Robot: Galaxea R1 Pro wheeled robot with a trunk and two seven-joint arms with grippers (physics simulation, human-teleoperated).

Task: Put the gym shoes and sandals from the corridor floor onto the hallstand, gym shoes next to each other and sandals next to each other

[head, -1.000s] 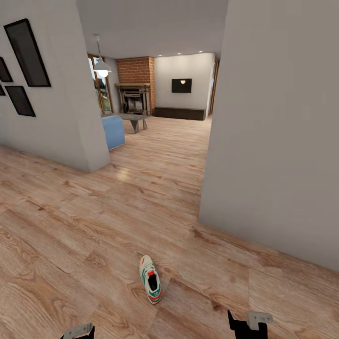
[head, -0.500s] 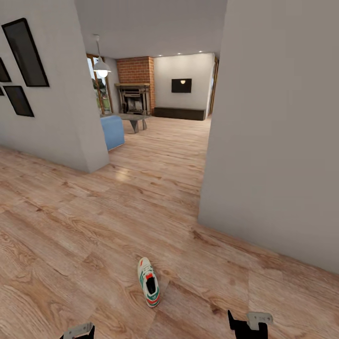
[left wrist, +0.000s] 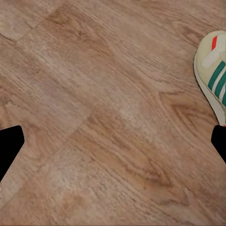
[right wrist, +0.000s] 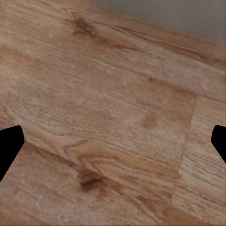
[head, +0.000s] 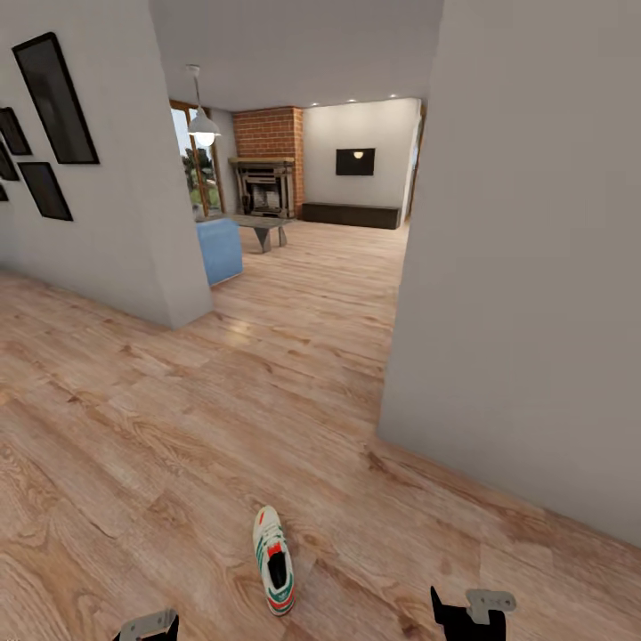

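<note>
One gym shoe (head: 273,560), white with green stripes and a red-orange tongue label, lies alone on the corridor floor (head: 160,445), toe pointing away from me. Its striped side also shows at the border of the left wrist view (left wrist: 213,70). My left gripper (head: 147,626) hangs low to the shoe's left, and my right gripper (head: 467,610) hangs to its right. Both are above bare planks. In the wrist views the left gripper (left wrist: 113,148) and the right gripper (right wrist: 113,146) are open with nothing between the fingers. The second gym shoe, the sandals and the hallstand are out of view.
A grey wall corner (head: 401,427) juts out at right, close to my right arm. Another wall with dark picture frames (head: 53,98) stands at left. Between them the floor runs into a living room with a blue sofa (head: 218,249), a low table and a brick fireplace (head: 267,169).
The whole picture has shifted, so the camera moved: the gym shoe now sits lower and nearer in the head view. The shoe itself lies as before. Both grippers hold their places.
</note>
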